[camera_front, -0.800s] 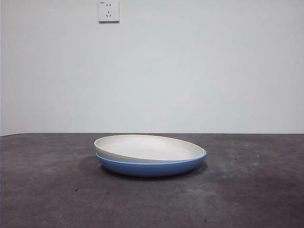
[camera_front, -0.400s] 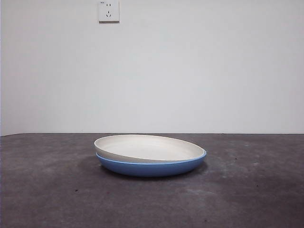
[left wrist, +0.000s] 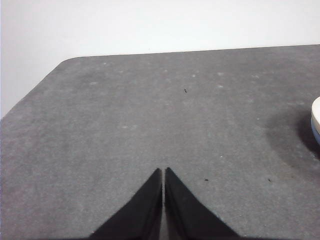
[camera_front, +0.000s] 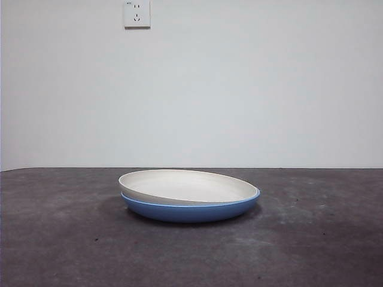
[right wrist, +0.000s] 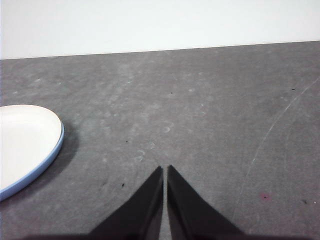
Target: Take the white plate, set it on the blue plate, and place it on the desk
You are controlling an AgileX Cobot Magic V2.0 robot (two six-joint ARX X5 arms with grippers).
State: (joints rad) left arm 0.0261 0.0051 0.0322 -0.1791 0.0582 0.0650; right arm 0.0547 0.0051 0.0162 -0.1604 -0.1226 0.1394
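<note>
The white plate (camera_front: 185,186) lies inside the blue plate (camera_front: 191,210), tilted a little with its left rim raised, in the middle of the desk (camera_front: 60,239). The right wrist view shows both stacked plates, the white plate (right wrist: 22,140) over the blue plate's rim (right wrist: 47,160). A sliver of the white plate (left wrist: 316,112) shows at the edge of the left wrist view. My left gripper (left wrist: 163,172) is shut and holds nothing, off to the plates' left. My right gripper (right wrist: 165,170) is shut and empty, off to their right. Neither arm appears in the front view.
A white wall with a socket (camera_front: 137,14) stands behind the desk. The desk's rounded back corner (left wrist: 67,60) shows in the left wrist view. Bare desk surface spreads on both sides of the plates.
</note>
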